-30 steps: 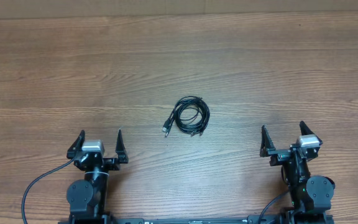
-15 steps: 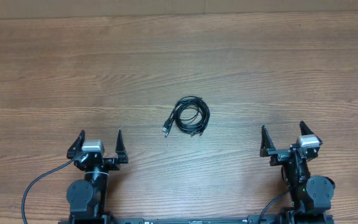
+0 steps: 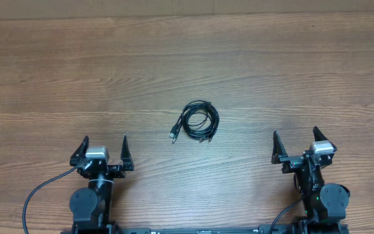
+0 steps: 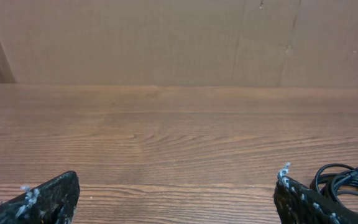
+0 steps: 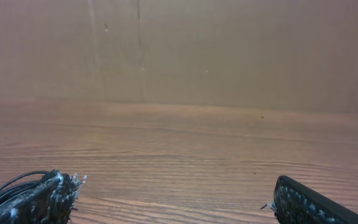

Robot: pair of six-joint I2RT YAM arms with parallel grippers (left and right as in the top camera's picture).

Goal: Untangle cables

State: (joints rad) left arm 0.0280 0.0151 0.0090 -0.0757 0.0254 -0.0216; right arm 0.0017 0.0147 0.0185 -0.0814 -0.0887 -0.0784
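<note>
Right now the cables (image 3: 198, 121) lie in one tight coil at the middle of the table (image 3: 187, 52), while your left gripper (image 3: 104, 140) and right gripper (image 3: 295, 134) both stand wide open and empty at the table's near edge. Pinch the whole coil and you'll likely lift it as one bundle and pull the loops tighter. A single thin cord could also slip from the jaws.

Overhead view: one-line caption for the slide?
Coiled cables lie untouched, ahead of the open left tool and open right tool.
</note>
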